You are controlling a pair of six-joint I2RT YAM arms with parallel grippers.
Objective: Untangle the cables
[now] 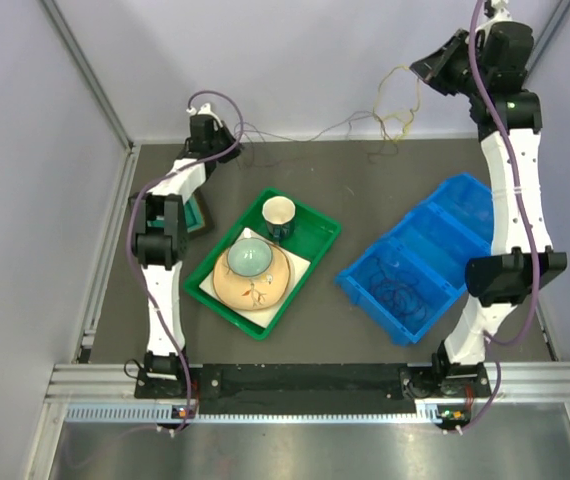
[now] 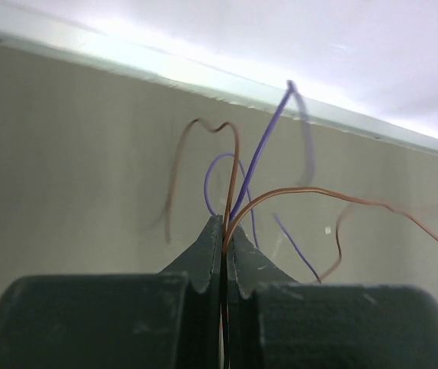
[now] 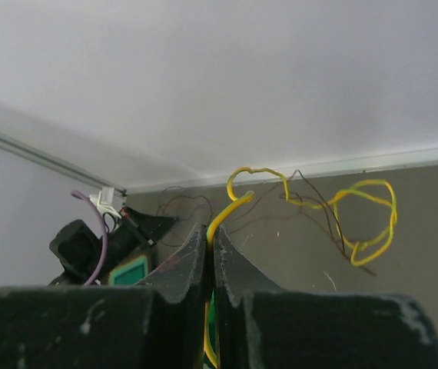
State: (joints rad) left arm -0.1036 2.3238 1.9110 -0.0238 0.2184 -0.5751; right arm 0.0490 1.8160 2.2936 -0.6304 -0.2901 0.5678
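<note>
The untangling looks only partway done: the cables (image 1: 397, 116) are drawn out in the air between the two hands, but a yellow-and-brown snarl (image 3: 357, 223) hangs just beyond the right hand (image 3: 210, 231) — not yet separated. That hand, raised high, is pressed together on a yellow wire (image 3: 234, 204); the left hand (image 2: 223, 223), low near the tabletop (image 1: 365, 200), pinches brown and purple strands (image 2: 260, 149) fanning out ahead of it.

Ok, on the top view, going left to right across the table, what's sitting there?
Small dark-framed teal block → green plastic tray → blue plastic divided bin.
</note>
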